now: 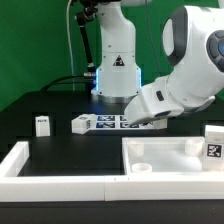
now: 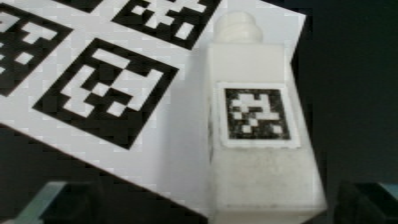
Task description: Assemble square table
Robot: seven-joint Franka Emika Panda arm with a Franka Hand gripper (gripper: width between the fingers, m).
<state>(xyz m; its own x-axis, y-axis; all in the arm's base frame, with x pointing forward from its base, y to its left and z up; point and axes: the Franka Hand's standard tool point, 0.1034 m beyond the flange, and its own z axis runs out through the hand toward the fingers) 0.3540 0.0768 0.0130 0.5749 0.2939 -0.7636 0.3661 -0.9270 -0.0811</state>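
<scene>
Wrist view has one short white leg [image 2: 258,110] lying between the wide-spread, empty jaws of the gripper [image 2: 205,205], seemingly partly on the marker board [image 2: 89,70]. Exterior view puts the square top [image 1: 165,168] at five o'clock, with a standing leg [image 1: 42,124] and a lying leg [image 1: 82,123] toward nine o'clock. Probably light, rigid, smooth plastic: pinch its flat sides mid-length, squarely, against slipping.

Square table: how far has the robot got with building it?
Done: one leg joined; the table top has it in one corner. In hand: the open pincer straddles one leg lying on the marker board, not gripped. Left: fitting the other three legs, including the standing leg.
</scene>
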